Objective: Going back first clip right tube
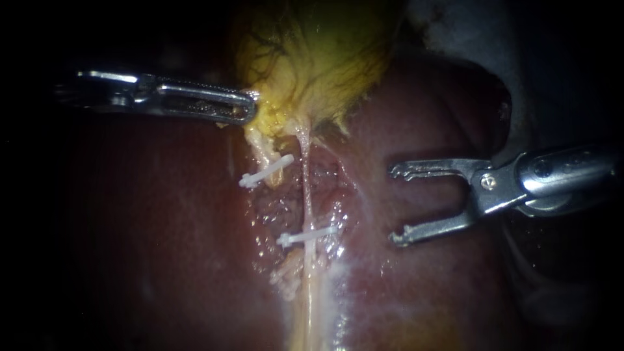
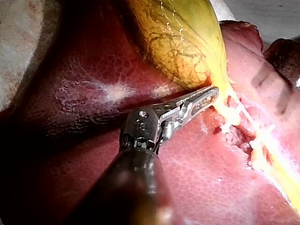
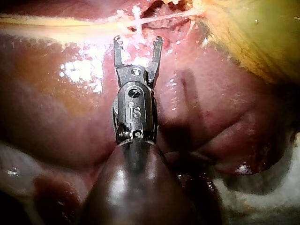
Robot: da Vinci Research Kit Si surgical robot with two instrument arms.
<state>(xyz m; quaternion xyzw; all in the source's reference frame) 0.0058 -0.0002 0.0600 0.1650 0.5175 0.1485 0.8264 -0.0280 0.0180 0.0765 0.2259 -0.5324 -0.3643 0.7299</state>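
A close view of a pale, thin right tube (image 1: 305, 195) running down from a yellow-green gallbladder (image 1: 312, 58) across dark red liver (image 1: 162, 227). A small white clip (image 1: 307, 236) sits across this tube, and everything else is placed from it.

Up the tube from the clip lies the gallbladder. The left instrument (image 1: 251, 107) is at the gallbladder's lower edge, well apart from the clip. Its jaws are pressed together and appear to pinch a fold of the gallbladder. A second white clip (image 1: 265, 172) crosses a neighbouring tube, near the first clip and on its gallbladder side.

The right instrument (image 1: 394, 205) is level with the clip, off to one side and clear of it. Its jaws are spread wide with nothing between them. The wrist camera shows the clip just ahead of the open tips.

The clip looks seated, so the remaining move is likely to draw the right instrument away. Risks from here:
- A spread jaw tip could catch the clip or tube if the path drifts sideways, loosening the clip or tearing the thin tube.
- The lower jaw could scrape the liver.
- A harder pull by the left instrument could strain the clipped tube.
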